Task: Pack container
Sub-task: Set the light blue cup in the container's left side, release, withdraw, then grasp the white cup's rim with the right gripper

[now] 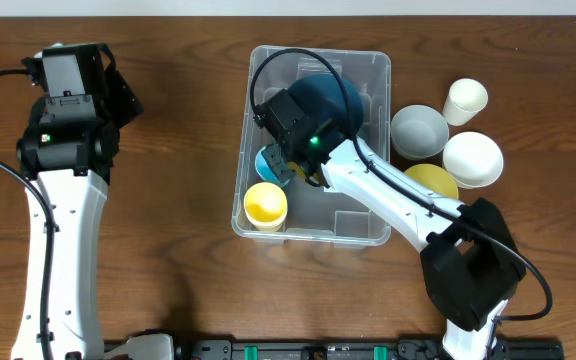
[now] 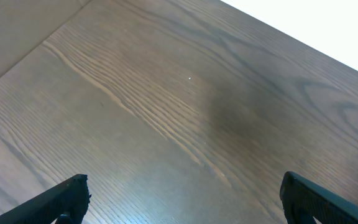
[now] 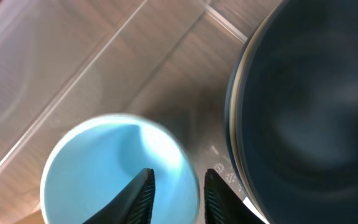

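Room is tight inside the container (image 1: 308, 238), mid-table: yellow cup (image 1: 265, 205) against its near-left corner, then the blue cup (image 3: 104, 168), whose rim your right gripper (image 3: 178, 190) straddles with jaws slightly apart, dark bowl (image 3: 303, 112) close beyond. Far left, your left gripper (image 2: 185, 190) gapes wide over the table (image 2: 166, 112).

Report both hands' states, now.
Left hand: wide open, empty.
Right hand: slightly open, astride the light blue cup's rim, not clamped on it.

The right arm (image 1: 388, 195) covers most of the light blue cup (image 1: 265, 160) and parts of the dark bowl (image 1: 333, 95) and yellow bowl (image 1: 438, 180). Up close the cup is blurred and cut off below. The left gripper (image 2: 184, 180) shows only fingertips.
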### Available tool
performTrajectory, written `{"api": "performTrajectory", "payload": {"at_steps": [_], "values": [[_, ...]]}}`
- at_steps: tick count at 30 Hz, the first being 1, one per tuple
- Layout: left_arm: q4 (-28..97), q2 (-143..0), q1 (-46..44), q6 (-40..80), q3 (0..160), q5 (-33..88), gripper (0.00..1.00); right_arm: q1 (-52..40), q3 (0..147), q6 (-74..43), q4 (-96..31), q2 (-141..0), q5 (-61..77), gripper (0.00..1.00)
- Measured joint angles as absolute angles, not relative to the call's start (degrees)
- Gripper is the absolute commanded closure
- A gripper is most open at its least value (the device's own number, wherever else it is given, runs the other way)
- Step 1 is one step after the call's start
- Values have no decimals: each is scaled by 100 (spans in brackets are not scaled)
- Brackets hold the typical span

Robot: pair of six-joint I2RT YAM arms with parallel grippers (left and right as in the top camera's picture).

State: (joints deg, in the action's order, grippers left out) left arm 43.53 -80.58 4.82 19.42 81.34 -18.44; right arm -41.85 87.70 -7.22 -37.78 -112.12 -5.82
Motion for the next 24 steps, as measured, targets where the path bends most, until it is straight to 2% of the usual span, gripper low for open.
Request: {"api": "performTrajectory", "payload": {"at_steps": [5, 9, 12, 18, 24], "values": [[4353, -8058, 482, 1942, 8134, -1844, 2, -4154, 8836, -722, -3811, -11159, -587, 68], [4353, -8058, 484, 1942, 8134, -1844, 2, -4007, 8971, -886, -4071, -10827, -797, 60], [4353, -8058, 484, 1942, 8134, -1844, 2, -3636, 9045, -1120, -4333, -10322, -1109, 60], [4353, -8058, 484, 1942, 8134, -1844, 2, -1964, 9212, -1619, -4853, -9376, -1476, 59], [4353, -8058, 482, 1942, 8134, -1844, 2, -161, 9216, -1828, -4884, -9301, -1234, 56]]}}
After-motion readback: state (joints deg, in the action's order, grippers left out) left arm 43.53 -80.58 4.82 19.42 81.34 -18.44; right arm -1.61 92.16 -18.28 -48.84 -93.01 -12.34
